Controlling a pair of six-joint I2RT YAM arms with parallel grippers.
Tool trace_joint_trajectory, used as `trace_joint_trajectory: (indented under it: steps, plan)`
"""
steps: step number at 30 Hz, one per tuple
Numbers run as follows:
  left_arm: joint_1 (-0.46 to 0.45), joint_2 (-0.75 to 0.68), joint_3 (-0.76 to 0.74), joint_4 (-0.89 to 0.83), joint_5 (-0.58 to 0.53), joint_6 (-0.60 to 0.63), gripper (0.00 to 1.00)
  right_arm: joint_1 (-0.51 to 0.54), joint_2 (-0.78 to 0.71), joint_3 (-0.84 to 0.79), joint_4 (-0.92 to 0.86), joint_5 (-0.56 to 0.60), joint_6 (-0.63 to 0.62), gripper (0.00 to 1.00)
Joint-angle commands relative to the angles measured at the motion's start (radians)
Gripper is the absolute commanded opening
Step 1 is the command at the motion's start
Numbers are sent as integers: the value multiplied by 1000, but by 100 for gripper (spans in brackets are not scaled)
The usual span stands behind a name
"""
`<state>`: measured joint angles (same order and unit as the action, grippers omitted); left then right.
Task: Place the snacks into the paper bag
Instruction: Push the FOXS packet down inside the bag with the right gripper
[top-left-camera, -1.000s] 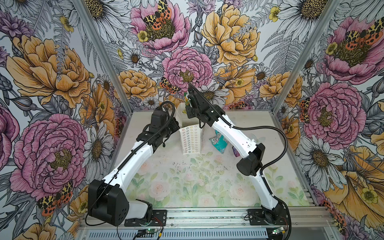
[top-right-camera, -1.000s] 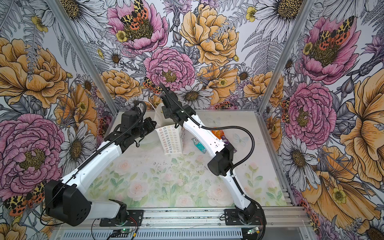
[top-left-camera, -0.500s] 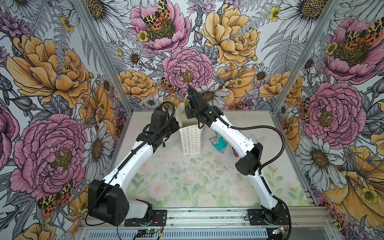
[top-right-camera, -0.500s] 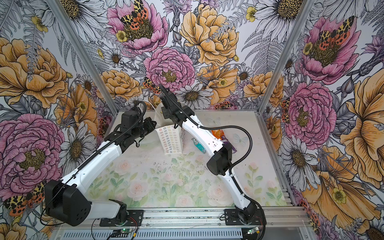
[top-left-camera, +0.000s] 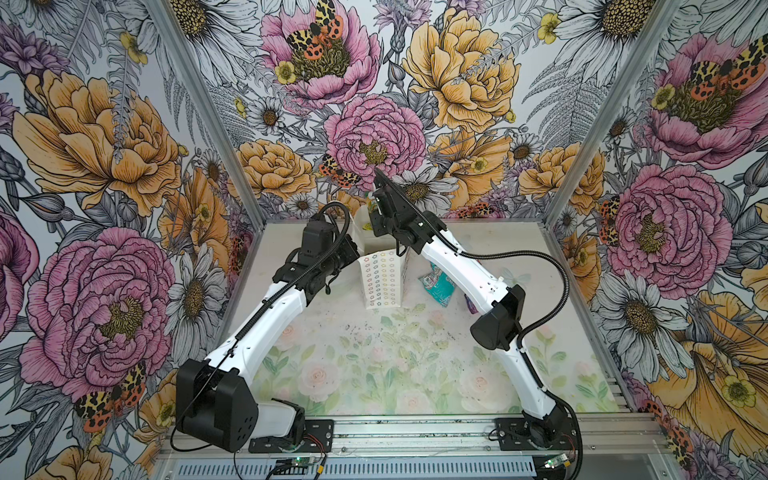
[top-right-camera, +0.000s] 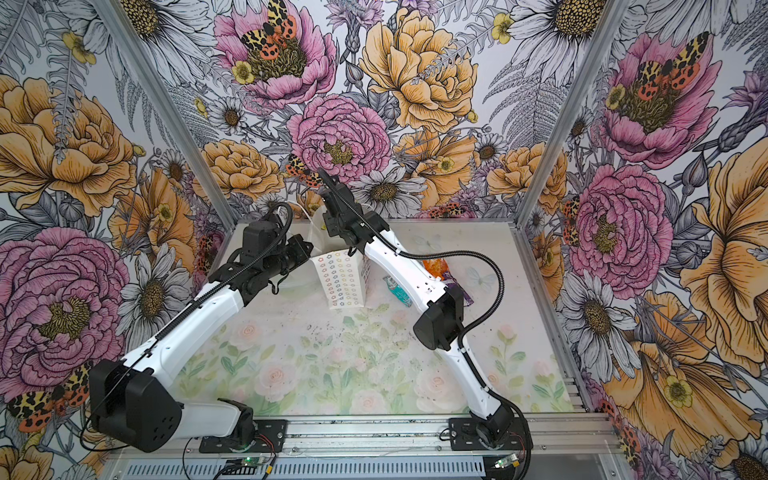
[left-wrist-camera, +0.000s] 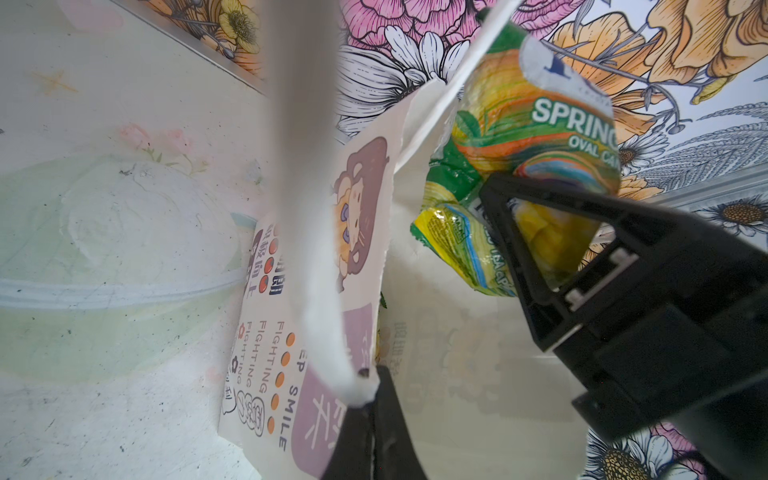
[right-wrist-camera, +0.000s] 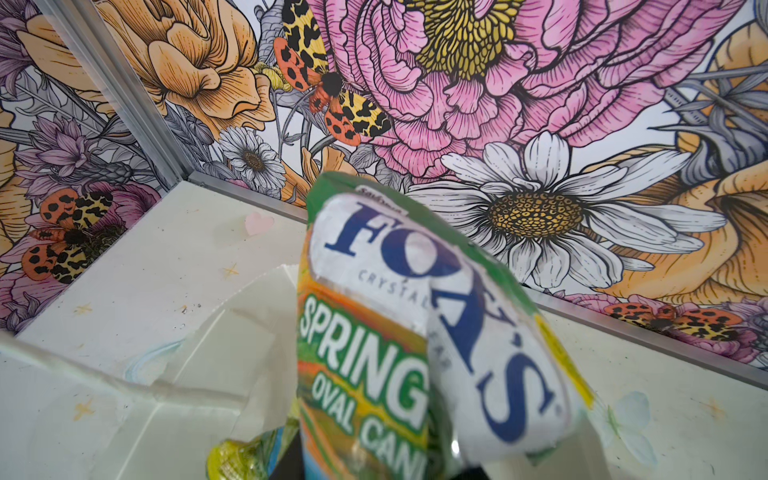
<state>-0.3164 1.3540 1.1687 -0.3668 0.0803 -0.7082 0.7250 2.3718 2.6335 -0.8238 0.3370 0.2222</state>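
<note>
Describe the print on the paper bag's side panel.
The paper bag is white with rows of small multicoloured flower rings. It shows best in both top views.

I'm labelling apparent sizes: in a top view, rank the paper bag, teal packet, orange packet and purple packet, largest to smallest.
1. paper bag
2. teal packet
3. orange packet and purple packet: only small parts show past the right arm, which hides the rest, so unranked.

Bag (top-left-camera: 382, 278) mid-back on worktop (top-left-camera: 374, 361); Fox's packet (right-wrist-camera: 415, 332) over its mouth; flat pale print just left of bag; another packet (top-left-camera: 436, 284) right of it.
</note>
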Motion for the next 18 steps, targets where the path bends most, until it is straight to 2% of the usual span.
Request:
trace_joint_trajectory:
  steps: [1, 18]
  plan:
    - [0, 8, -4, -8, 18, -5, 0, -9, 12, 6, 54, 15, -10, 30]
    - [-3, 3, -7, -9, 15, -8, 0, -10, -20, -16, 54, -20, -36, 43]
